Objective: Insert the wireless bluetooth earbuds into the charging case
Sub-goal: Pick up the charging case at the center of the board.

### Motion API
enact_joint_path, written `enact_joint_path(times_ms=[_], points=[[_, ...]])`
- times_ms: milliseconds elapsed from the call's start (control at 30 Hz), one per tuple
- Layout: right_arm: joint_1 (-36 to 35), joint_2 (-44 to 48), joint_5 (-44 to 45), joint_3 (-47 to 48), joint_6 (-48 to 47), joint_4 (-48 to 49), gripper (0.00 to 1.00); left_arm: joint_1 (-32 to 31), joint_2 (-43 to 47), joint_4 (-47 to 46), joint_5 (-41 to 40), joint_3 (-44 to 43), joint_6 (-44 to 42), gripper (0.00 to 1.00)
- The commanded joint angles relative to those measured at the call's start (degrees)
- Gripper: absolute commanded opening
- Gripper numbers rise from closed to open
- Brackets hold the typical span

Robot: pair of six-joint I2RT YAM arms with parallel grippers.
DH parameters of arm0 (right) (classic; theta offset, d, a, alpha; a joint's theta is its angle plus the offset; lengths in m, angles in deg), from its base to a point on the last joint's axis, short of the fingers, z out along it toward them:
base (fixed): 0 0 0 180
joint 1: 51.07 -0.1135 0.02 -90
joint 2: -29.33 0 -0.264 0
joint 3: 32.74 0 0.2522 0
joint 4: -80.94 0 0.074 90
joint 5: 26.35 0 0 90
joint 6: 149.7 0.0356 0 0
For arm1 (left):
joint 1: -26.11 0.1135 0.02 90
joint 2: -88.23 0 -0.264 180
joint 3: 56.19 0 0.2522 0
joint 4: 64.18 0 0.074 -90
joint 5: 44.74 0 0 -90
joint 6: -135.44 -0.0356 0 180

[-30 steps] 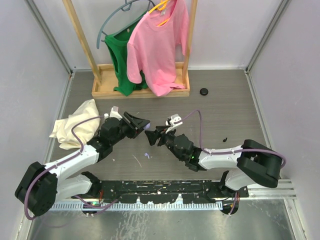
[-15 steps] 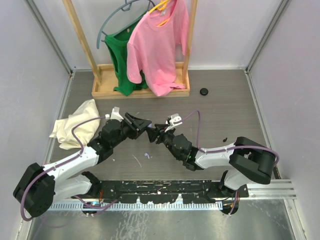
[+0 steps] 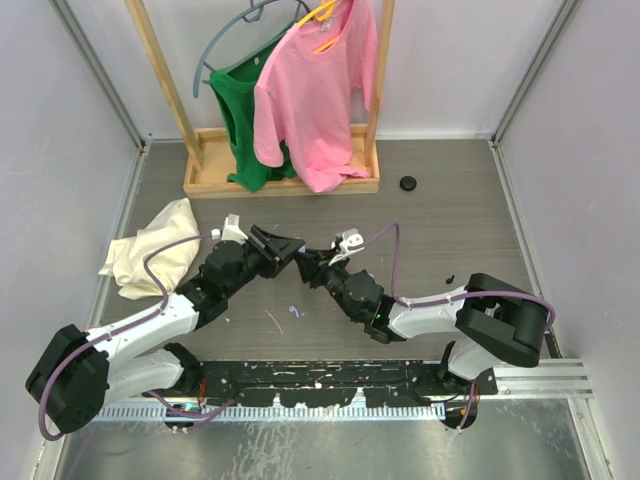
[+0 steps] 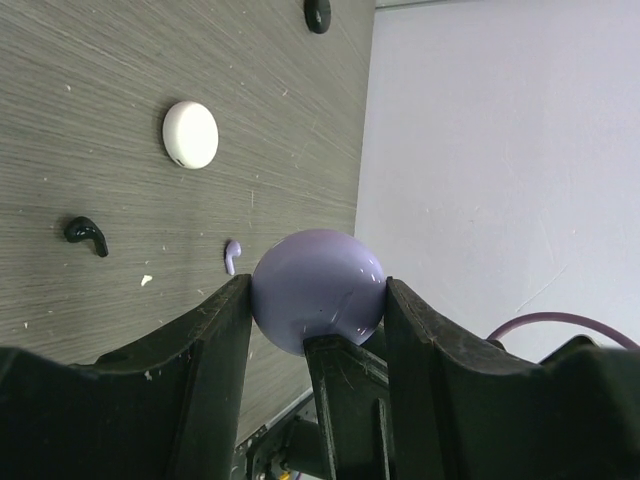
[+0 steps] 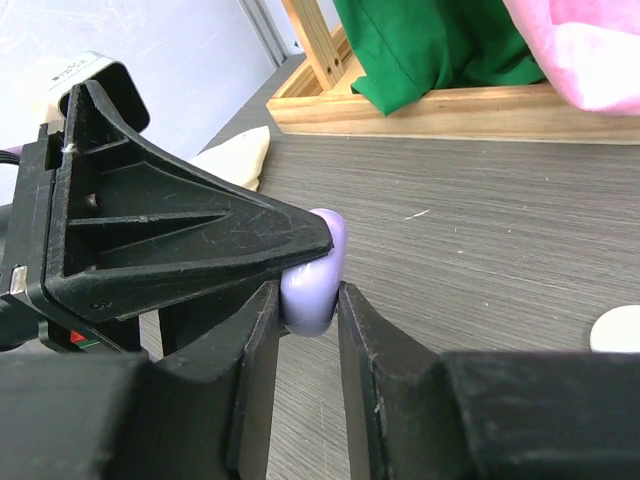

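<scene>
Grey tabletop (image 4: 120, 80) below: our left hand (image 4: 318, 300) pinches the charging case (image 5: 314, 262) aloft, right hand (image 5: 305, 295) pinching too, likely to take it over.

I'm looking down on the whole table (image 3: 450, 200) from high behind the arms (image 3: 150, 325), while both wrist cameras are staring in close, from opposite sides, at the same lilac case (image 4: 318, 290).
</scene>
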Motion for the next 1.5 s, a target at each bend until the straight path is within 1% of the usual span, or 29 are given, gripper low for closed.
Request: enact_joint_path(times_ms=[0,100,267,400,500,633,700,800,933,1067,1233,1333,1467], points=[[0.3,1.2,3.1,0.8,-2.0,3.7,0.24,-0.6,1.9,-3.5,-0.8,0.3,0.1,0.46],[0.3,2.6,2.8,0.1,-2.7,2.8,0.18,-0.5,2.6,-3.5,-1.1,0.7,-0.6,0.52],[0.7,6.7,0.1,-0.7,-5.1,-1.8,0.13,-0.6,4.8,-3.1,-1.9,0.5,-6.0,0.68],[1.8,12.1,-3.5,-1.6,-6.8,-7.4,0.11,-0.5,7.1,-2.1,-1.6,-0.1,-13.7,0.75],[3.9,17.6,-8.8,-1.5,-7.2,-14.5,0.11,-0.3,9.0,-1.8,0.5,-0.6,-20.4,0.76],[7.8,25.3,-16.2,-1.0,-7.8,-24.1,0.11,0.1,11.5,-1.4,4.8,-1.2,-29.8,0.77],[9.5,28.7,-21.3,0.1,-8.6,-29.5,0.11,0.3,12.5,0.3,7.7,-2.0,-34.1,0.78],[11.4,32.7,-25.1,2.7,-10.3,-37.4,0.11,0.4,13.5,2.3,12.2,-3.6,-40.8,0.78],[13.9,36.5,-30.4,6.2,-12.3,-46.9,0.11,0.6,14.2,4.0,16.6,-5.4,-46.8,0.78],[16.7,38.1,-37.0,10.2,-14.6,-54.2,0.11,1.2,13.7,4.9,23.2,-7.4,-52.8,0.76],[20.3,38.6,-45.6,14.6,-19.1,-62.9,0.11,2.3,11.8,9.6,32.1,-11.8,-58.6,0.73],[22.5,38.1,-51.9,17.2,-21.8,-67.4,0.1,2.9,10.8,10.5,37.9,-13.8,-61.2,0.7],[24.2,37.2,-59.3,20.0,-24.6,-71.0,0.08,3.0,8.8,8.5,43.4,-14.9,-62.0,0.66]])
